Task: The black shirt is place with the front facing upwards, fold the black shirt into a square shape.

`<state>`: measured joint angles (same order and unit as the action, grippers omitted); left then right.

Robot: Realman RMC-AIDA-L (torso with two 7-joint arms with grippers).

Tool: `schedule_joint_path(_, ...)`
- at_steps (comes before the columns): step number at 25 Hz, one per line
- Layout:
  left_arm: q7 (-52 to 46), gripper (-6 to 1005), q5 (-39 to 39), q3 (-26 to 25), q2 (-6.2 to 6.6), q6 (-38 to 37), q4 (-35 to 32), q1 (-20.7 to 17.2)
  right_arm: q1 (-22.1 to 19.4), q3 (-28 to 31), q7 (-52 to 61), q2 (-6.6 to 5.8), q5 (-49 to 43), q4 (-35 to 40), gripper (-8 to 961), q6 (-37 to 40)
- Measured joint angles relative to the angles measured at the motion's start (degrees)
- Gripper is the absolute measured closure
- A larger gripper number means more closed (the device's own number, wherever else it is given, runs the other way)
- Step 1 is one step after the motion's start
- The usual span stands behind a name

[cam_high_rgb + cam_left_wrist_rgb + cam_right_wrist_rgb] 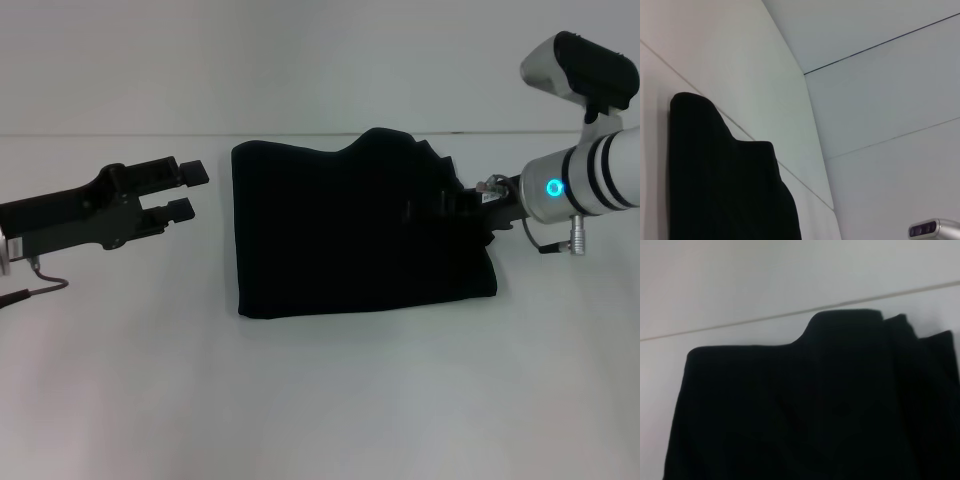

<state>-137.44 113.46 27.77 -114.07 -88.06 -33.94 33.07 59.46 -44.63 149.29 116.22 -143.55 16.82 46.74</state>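
Bare table (330, 400) rings the black shirt (340, 240); the right gripper (455, 205) apparently blocks its right edge.

A plain white desk (320, 400) fills the head view, evenly lit and without strong shadows. Behind its far edge rises a pale grey-white wall (300, 60). In the left wrist view, thin dark seams cross pale panels (880, 100).

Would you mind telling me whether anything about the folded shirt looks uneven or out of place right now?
Yes: the black shirt is not yet a tidy square. Its far edge bulges into a raised hump toward the right, and layers stick out unevenly there, where the right gripper sits over the cloth. The left gripper is open, off the shirt.
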Motion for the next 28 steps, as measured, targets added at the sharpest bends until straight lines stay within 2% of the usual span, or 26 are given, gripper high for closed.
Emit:
schedule_joint_path(3,0.03,295,0.00,0.00,0.07,0.06,0.02,0.00,0.06,-0.17,0.00,0.32,0.01,0.17,36,-0.04)
schedule_joint_path(15,0.04,296,-0.63,0.00,0.11,0.09,0.02,0.15,-0.11,-0.45,-0.03,0.35,-0.73,0.22,39,-0.75)
schedule_joint_path(21,0.03,296,-0.73,0.00,0.08,0.81,0.02,0.51,0.49,-0.26,-0.32,0.99,-0.45,0.46,39,0.04)
schedule_joint_path(28,0.05,296,-0.87,-0.43,0.08,1.14,0.02,0.55,-0.30,-0.05,-1.03,0.16,2.77,1.41,41,2.03)
